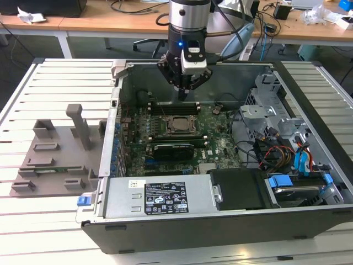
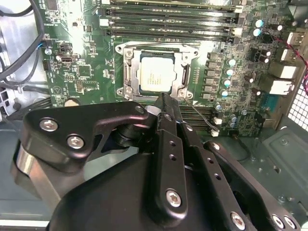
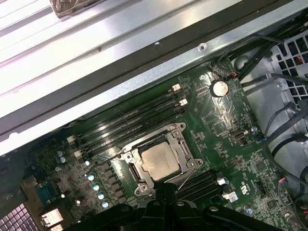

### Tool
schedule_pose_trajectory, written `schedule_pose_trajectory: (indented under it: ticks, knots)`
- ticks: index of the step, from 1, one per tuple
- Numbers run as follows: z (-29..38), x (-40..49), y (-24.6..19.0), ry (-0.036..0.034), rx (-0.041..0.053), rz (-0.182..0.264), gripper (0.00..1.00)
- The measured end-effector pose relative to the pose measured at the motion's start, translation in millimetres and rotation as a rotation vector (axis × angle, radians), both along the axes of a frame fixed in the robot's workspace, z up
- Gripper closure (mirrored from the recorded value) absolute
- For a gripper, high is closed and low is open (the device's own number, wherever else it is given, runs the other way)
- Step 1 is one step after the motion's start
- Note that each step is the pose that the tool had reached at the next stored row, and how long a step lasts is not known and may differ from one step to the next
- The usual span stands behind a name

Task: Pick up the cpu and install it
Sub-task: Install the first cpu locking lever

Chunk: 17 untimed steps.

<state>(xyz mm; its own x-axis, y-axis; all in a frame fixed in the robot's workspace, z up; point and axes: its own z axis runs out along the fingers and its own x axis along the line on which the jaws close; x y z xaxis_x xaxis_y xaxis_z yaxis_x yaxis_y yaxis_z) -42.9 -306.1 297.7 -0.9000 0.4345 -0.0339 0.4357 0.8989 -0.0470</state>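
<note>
- In the exterior view the gripper (image 1: 183,95) hangs over the open computer case (image 1: 231,226). Its fingers are drawn together to a narrow tip with nothing held between them.
- In that view the cpu (image 1: 177,124) lies at about 6 o'clock from the tip and apart from it, down on the green motherboard (image 1: 220,146).
- In both wrist views the cpu (image 2: 156,74) sits flat inside the socket frame (image 2: 129,72). It is just beyond the closed fingertips (image 2: 164,108), with a gap between them.
- It is a small flat square with a silvery-grey top, a pale rim and faint print on the lid. Its edges run parallel to those of the frame.
- Black memory slots (image 2: 168,21) run alongside the socket frame.
- In the exterior view a grey plastic tray (image 1: 55,160) with an upright post (image 1: 80,127) lies outside the case. It is at about 9 o'clock from the cpu and well apart from it.
</note>
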Motion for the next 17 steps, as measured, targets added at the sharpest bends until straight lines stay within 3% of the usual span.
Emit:
schedule_pose_trajectory:
  ticks: [17]
  knots:
    - [0.0,0.0,0.0,0.0000,0.0001,0.094,0.89]
